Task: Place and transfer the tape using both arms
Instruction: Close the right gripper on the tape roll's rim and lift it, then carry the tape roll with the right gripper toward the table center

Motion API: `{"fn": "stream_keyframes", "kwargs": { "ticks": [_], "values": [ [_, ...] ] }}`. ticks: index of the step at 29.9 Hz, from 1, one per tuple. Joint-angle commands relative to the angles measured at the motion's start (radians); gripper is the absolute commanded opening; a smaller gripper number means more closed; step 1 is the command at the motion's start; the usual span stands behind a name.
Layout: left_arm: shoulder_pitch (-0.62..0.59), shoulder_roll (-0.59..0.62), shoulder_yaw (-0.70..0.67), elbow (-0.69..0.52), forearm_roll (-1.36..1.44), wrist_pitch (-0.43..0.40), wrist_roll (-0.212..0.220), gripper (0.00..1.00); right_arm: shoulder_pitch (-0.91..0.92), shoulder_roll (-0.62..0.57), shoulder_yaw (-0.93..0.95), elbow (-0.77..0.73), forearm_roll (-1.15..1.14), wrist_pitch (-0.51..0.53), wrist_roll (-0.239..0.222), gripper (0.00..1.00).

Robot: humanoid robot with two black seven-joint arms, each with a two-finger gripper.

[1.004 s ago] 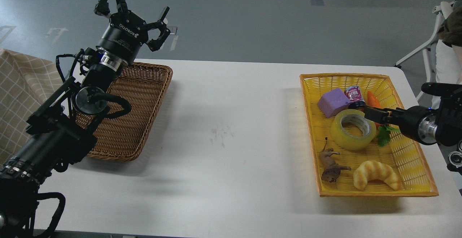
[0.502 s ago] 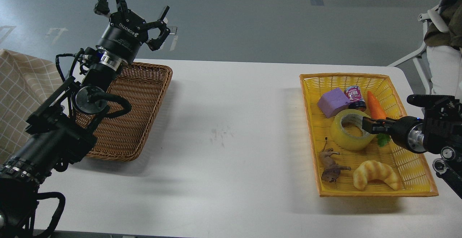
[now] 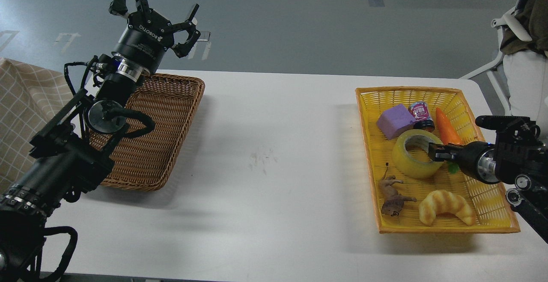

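Note:
The tape (image 3: pixel 406 164), a yellowish translucent roll with a pale core, lies flat in the yellow basket (image 3: pixel 368 158) on the right side of the white table. My right gripper (image 3: pixel 432 152) comes in from the right and its dark tip sits at the roll's right rim, reaching over the hole. Its fingers are too small and dark to tell apart. My left gripper (image 3: pixel 156 10) is open and empty, held high above the far edge of the brown wicker basket (image 3: pixel 167 123) on the left.
The yellow basket also holds a purple block (image 3: pixel 394 120), a small can (image 3: pixel 420 113), a carrot (image 3: pixel 446 130), a toy animal (image 3: pixel 391 196) and a croissant (image 3: pixel 445 205). A checked cloth (image 3: pixel 21 102) lies at the left. A seated person (image 3: pixel 524 59) is at the far right.
My right gripper has moved straight down onto the tape's right rim. The left arm has shifted only slightly upward.

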Motion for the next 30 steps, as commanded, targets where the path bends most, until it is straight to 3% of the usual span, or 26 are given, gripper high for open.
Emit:
{"fn": "stream_keyframes", "kwargs": {
  "ticks": [1,9,23,30],
  "values": [
    [0.001,-0.001,0.0,0.0,0.0,0.0,0.0,0.98,0.006,-0.004,-0.009,0.0,0.003,0.0,0.0,0.0],
    [0.001,-0.001,0.001,0.005,0.002,0.0,0.0,0.98,0.015,-0.003,-0.007,0.018,0.012,0.0,0.0,0.0],
    [0.0,0.005,-0.005,0.006,0.002,0.0,0.0,0.98,0.021,-0.182,0.059,0.294,0.066,0.0,0.006,0.0],
    [0.001,0.028,-0.008,0.005,0.0,0.0,-0.001,0.98,0.144,-0.167,0.062,0.302,0.072,0.0,0.008,0.0]
  ]
}}
